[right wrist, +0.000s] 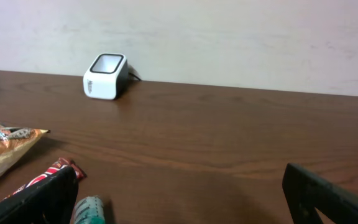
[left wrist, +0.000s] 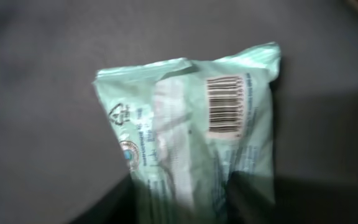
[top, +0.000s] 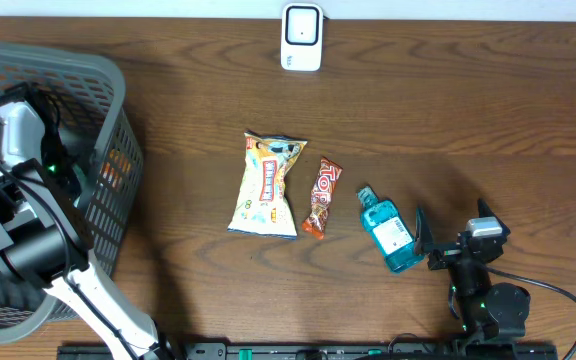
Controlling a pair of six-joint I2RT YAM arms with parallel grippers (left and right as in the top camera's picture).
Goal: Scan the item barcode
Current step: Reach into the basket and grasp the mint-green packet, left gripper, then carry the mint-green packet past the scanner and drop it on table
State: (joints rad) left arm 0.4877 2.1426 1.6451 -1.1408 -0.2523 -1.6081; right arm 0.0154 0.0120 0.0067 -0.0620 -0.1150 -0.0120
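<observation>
Grey mesh basket (top: 118, 90): inside it the left gripper (left wrist: 182, 202) has its dark fingers (left wrist: 107, 202) on either side of a pale green packet's (left wrist: 185, 124) lower end, barcode facing the wrist camera; clenched or not, I cannot tell. Well right of the basket, beyond a blue bottle (top: 388, 232), the right gripper (top: 455, 238) gapes wide, holding nothing
</observation>
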